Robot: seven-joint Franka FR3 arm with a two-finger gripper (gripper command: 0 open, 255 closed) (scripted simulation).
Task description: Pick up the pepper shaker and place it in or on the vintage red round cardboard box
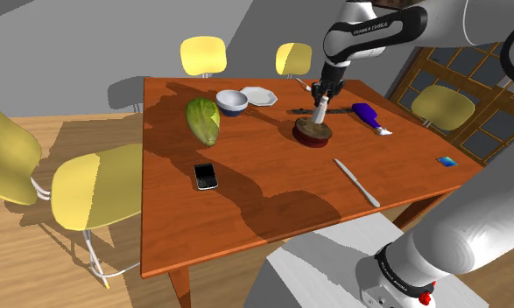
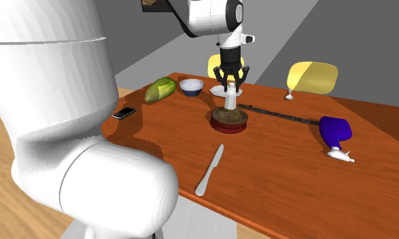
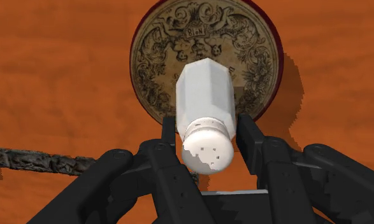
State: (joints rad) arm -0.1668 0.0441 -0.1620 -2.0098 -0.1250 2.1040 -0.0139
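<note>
Directly below the claw [image 2: 230, 85] sits the round box [image 2: 230, 125] with its ornate lid, on the tabletop [image 2: 293, 156]. The claw pinches the white pepper shaker [image 2: 230, 100] near its cap. The shaker's long axis points down at the lid, its base apparently touching.

The arm [image 2: 211, 17] is fat glossy white links joined by dark bands [image 1: 369, 32], one lettered in white. A small red knob [image 1: 425, 293] sits low down. The gripper [image 3: 208, 127] is black with blocky fingers [image 3: 252, 143].
</note>
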